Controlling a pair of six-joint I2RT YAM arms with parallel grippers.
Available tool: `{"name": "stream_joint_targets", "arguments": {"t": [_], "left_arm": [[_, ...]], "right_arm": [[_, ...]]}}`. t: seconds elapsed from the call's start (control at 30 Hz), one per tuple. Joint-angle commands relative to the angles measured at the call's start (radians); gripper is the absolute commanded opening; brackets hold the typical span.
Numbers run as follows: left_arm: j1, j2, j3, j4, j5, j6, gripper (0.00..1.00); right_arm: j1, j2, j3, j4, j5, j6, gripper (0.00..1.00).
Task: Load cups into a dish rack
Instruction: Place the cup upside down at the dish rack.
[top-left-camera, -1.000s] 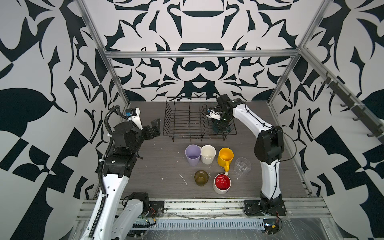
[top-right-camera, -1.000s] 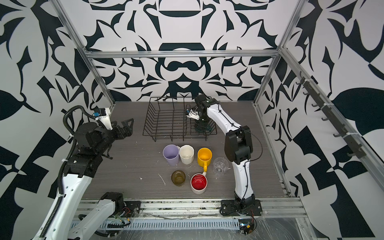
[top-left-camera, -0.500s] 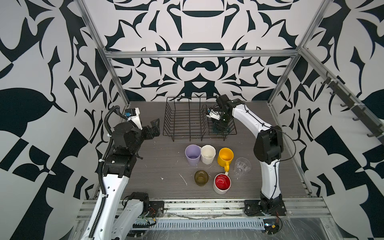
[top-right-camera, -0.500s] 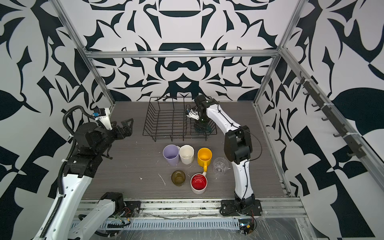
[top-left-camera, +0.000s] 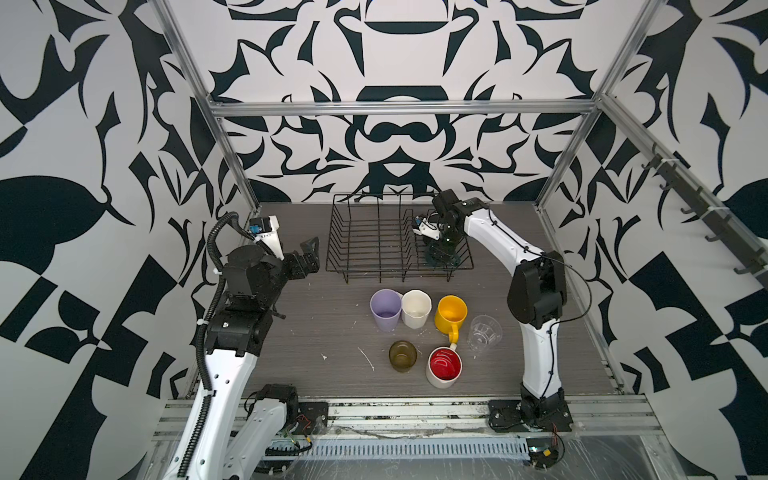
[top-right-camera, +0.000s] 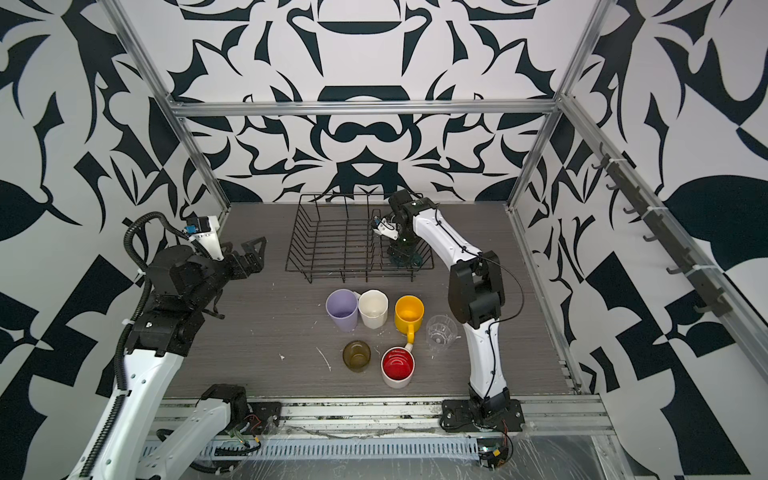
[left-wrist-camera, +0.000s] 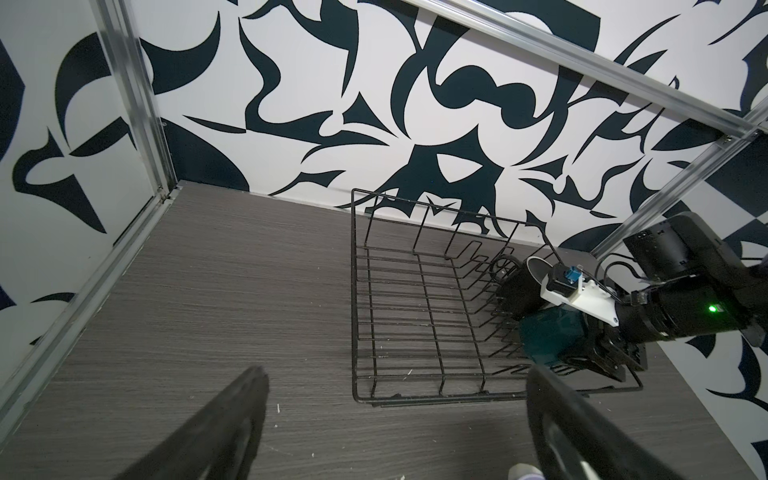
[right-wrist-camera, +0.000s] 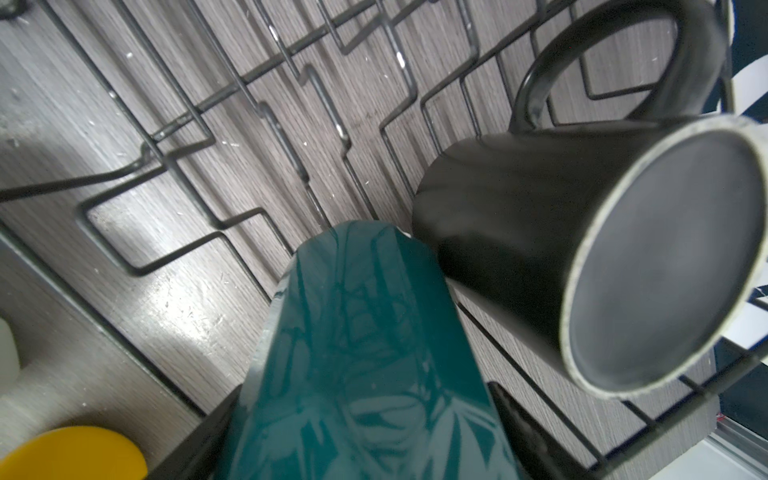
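Right gripper (top-left-camera: 441, 252) seemingly still clasps green mug (right-wrist-camera: 365, 353).

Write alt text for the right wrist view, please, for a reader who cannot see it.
Close-up of a dark-green mug gripped by the right gripper over the black wire dish rack. A black mug sits beside it in the rack, its base towards the camera. A yellow mug shows outside the rack.
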Motion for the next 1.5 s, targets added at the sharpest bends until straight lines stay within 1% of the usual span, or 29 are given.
{"name": "stream_joint_targets", "arguments": {"t": [0.0, 0.03, 0.1, 0.17, 0.23, 0.3, 0.77, 1.1, 1.47], "left_arm": [[0.005, -0.014, -0.014, -0.016, 0.002, 0.003, 0.99], [0.005, -0.013, -0.014, -0.017, 0.002, 0.002, 0.99], [0.005, -0.015, -0.012, -0.017, 0.002, 0.002, 0.99], [0.005, -0.016, -0.013, -0.018, 0.002, 0.002, 0.99], [0.005, -0.017, -0.010, -0.019, 0.004, 0.000, 0.99], [0.005, -0.018, -0.011, -0.018, 0.004, -0.001, 0.99], [0.006, -0.019, -0.010, -0.022, 0.004, -0.003, 0.99], [0.006, -0.024, -0.017, -0.021, 0.002, -0.004, 0.99], [0.006, -0.023, -0.018, -0.019, 0.005, -0.006, 0.99]], "right_arm": [[0.007, -0.036, -0.014, -0.030, -0.021, 0.022, 0.74], [0.007, -0.039, -0.017, -0.029, -0.023, 0.022, 0.79], [0.008, -0.043, -0.019, -0.030, -0.021, 0.026, 0.83], [0.007, -0.046, -0.020, -0.031, -0.025, 0.027, 0.91], [0.008, -0.050, -0.020, -0.029, -0.027, 0.027, 0.96], [0.008, -0.052, -0.022, -0.029, -0.027, 0.028, 0.97], [0.008, -0.056, 0.008, -0.034, -0.045, 0.063, 0.98], [0.020, -0.047, 0.081, -0.074, -0.078, 0.153, 0.98], [0.025, -0.049, 0.095, -0.102, -0.076, 0.232, 0.98]]}}
